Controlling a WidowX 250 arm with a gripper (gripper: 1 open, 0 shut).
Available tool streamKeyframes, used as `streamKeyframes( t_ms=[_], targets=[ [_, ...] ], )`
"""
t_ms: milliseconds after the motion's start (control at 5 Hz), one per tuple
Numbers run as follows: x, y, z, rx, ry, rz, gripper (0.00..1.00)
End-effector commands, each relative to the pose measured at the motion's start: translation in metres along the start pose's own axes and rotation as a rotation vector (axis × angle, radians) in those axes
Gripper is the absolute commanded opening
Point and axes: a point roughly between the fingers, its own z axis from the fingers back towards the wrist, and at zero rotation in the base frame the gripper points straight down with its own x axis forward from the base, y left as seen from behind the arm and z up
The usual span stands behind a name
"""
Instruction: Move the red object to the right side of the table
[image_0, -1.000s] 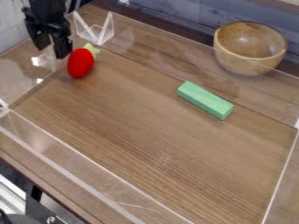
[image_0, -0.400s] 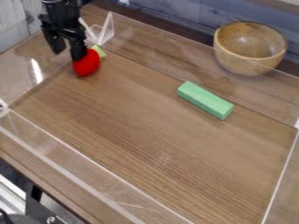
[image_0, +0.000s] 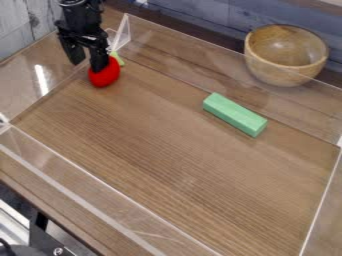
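Observation:
The red object (image_0: 104, 72), a small strawberry-like toy with a green tip, lies on the table (image_0: 174, 160) near its far left corner. My black gripper (image_0: 83, 52) hangs straight down over the toy's upper left part and stands open. Its two fingers (image_0: 96, 54) come down close to the toy, and the gripper's body hides part of it. I cannot tell whether a finger touches it.
A flat green block (image_0: 235, 113) lies right of centre. A round wooden bowl (image_0: 285, 53) stands at the far right. Low clear acrylic walls (image_0: 80, 190) border the tabletop on all sides.
The gripper has moved to the right and down, from beside the red toy to over it. It stayed open. The toy has moved a little to the right; the block and bowl have not moved.

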Motion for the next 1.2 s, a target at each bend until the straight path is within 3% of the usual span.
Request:
streamKeyframes(
  t_ms=[0, 1000],
  targets=[
    [0.01, 0.008, 0.003, 0.021, -0.03, 0.031, 1.0],
    [0.021, -0.001, -0.014, -0.024, 0.036, 0.082, 1.0]
  ],
)
